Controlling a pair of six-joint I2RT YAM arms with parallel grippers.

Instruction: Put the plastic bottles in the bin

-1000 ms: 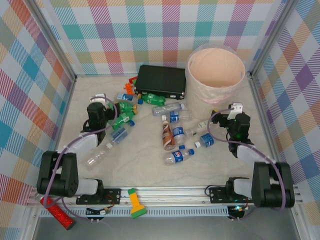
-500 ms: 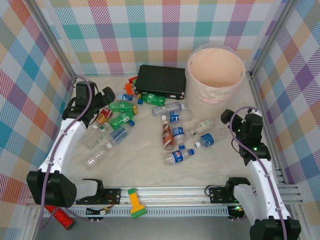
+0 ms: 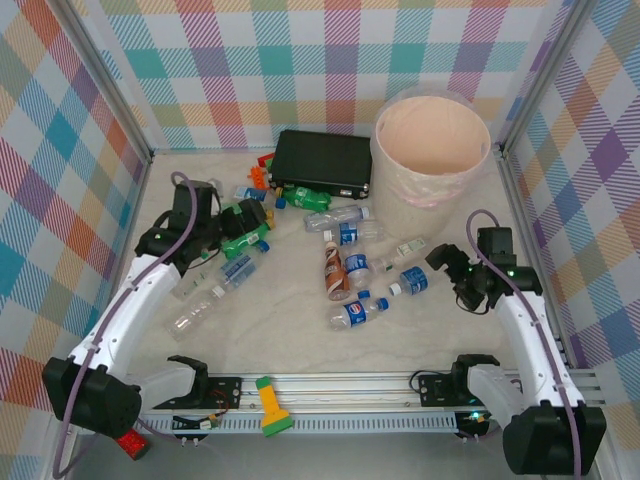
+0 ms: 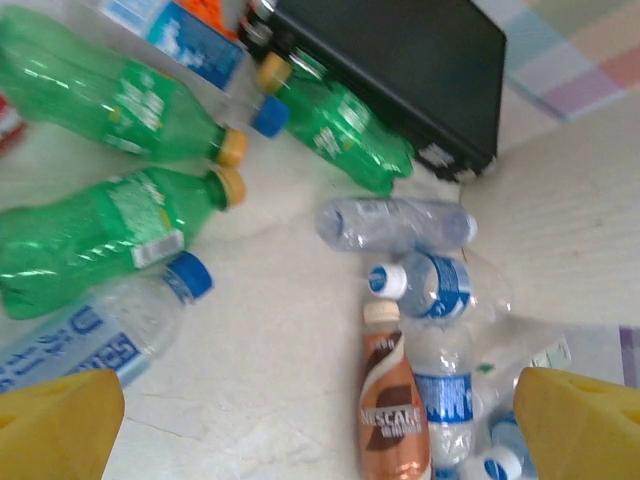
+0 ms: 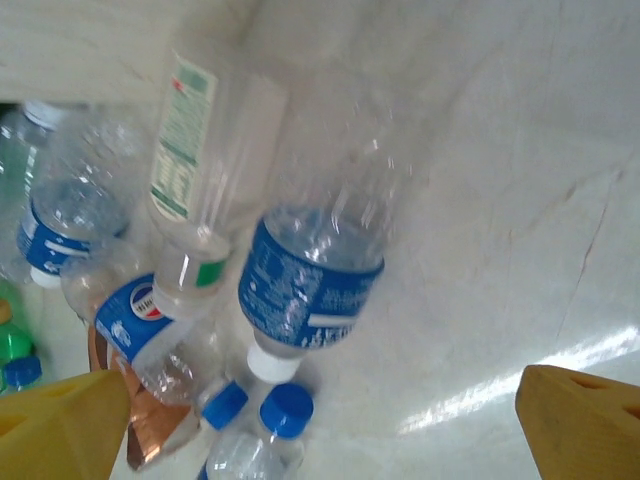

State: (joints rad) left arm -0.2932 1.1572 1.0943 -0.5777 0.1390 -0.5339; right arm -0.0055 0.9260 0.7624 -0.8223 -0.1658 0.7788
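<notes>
Green bottles (image 4: 100,230) are lying just beside the left gripper (image 3: 238,218), which is swinging in from the frame's left edge, jaws spread, holding nothing. The right gripper (image 3: 452,275), likewise released and empty, is closing from the right edge on a blue-labelled bottle (image 5: 310,270) at centre right. Every bottle is lying on the table (image 3: 300,340); the bin (image 3: 420,185), upper right, is looking empty, so first picks are seeming imminent
</notes>
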